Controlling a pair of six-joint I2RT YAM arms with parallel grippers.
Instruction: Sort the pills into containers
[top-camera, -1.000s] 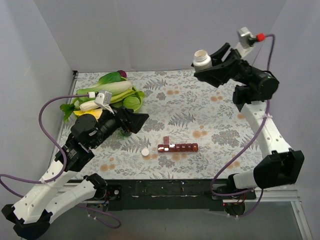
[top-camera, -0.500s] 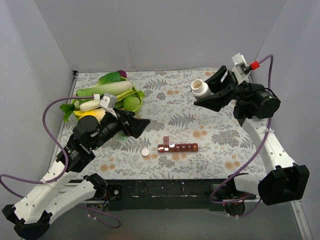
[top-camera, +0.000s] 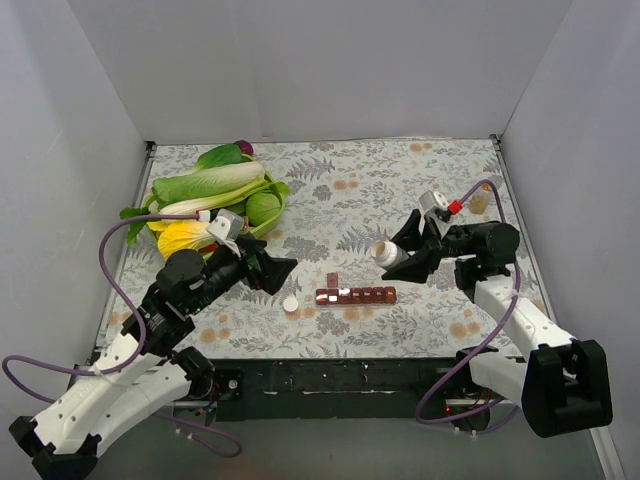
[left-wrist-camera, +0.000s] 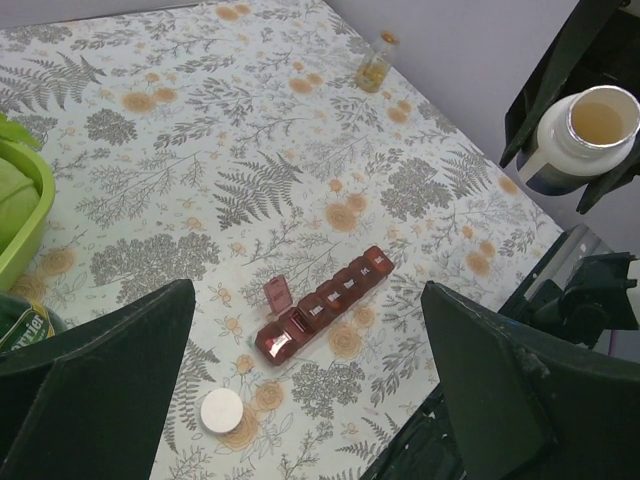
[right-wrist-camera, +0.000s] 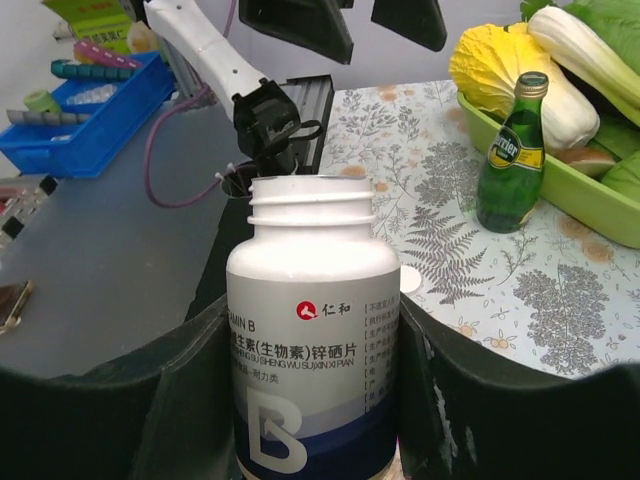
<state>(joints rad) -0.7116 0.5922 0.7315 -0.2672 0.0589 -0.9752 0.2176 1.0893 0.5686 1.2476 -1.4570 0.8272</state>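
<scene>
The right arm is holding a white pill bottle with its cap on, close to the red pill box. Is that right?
Not quite. The bottle in the right end effector is uncapped; the right wrist view shows its open mouth. The cap lies on the table beside the pill box.

Both arms have the same build. The left arm (top-camera: 110, 365) has white plastic shells on its long links and black round joints. The left claw (top-camera: 272, 270) is black, with wide flat fingers (left-wrist-camera: 95, 390). A thin purple cable (top-camera: 108, 262) runs along this arm in loose loops. The right arm (top-camera: 512, 318) looks alike, with a big black block (top-camera: 565, 385) low on it. Near the black right claw (top-camera: 400, 255) there are a small grey box (top-camera: 433, 200) and a red plug (top-camera: 457, 207).
</scene>
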